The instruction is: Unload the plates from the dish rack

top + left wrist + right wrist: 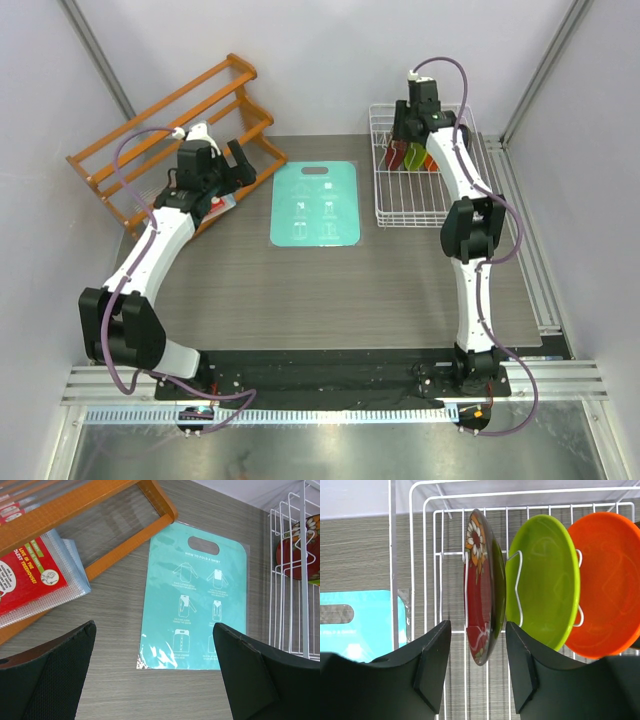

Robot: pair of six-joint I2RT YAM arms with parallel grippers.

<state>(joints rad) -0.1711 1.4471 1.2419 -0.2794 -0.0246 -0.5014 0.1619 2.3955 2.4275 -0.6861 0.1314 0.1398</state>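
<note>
The white wire dish rack (432,200) stands at the back right. Upright in it are a dark red floral plate (479,585), a lime plate (545,580) and an orange plate (607,585); the teal-blue plate is hidden. In the top view they show as red (396,156), lime (417,156) and orange (432,162). My right gripper (477,665) is half open and closing, one finger on each side of the red plate's near rim, not touching it; it also shows in the top view (402,138). My left gripper (155,680) is open and empty over the table, also in the top view (232,168).
A flat teal folding board (315,203) lies mid-table, also in the left wrist view (197,595). An orange-brown wooden slatted rack (175,135) stands at the back left, with a red packet (30,580) under it. The dish rack's side (290,605) shows at the right.
</note>
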